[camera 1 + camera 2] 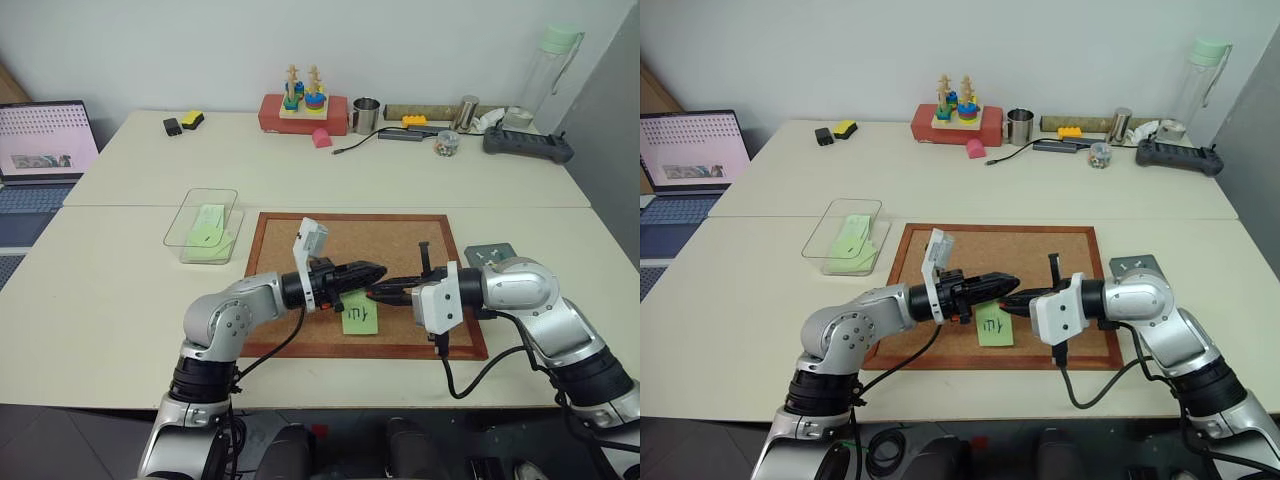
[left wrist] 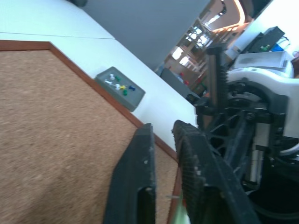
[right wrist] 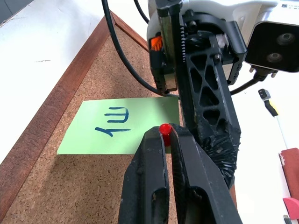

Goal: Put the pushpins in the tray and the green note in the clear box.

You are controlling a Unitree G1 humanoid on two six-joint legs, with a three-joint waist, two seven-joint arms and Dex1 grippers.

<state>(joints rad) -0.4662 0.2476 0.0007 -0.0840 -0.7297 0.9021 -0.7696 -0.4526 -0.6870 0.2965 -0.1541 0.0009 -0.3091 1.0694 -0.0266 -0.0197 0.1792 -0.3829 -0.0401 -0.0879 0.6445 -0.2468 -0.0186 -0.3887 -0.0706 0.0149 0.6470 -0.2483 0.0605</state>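
Pushpins first: you have a tiny red plastic-headed pushpin (image 3: 164, 129) pinched at the tips of the right end effector (image 3: 164, 135), which is closed on it just above the light-green square sticky note with dark handwritten strokes (image 3: 122, 127). That note is held up by the pin above the wood-framed cork board (image 1: 400, 240), near its front edge. The left end effector (image 1: 372, 270) meets the right one tip to tip over the note; its black fingers (image 2: 140, 177) sit nearly together with nothing visibly held.

The small dark-grey square tray (image 2: 135, 97) rests on the pale surface (image 1: 120, 290) beside the board's right edge and already holds several pins. The transparent shallow plastic box (image 1: 205, 226) stands left of the board with a green note inside.

By my reading, this pin and the note remain to be placed.

Your right wrist view reveals the red pin; the left wrist view reveals the tray's contents.
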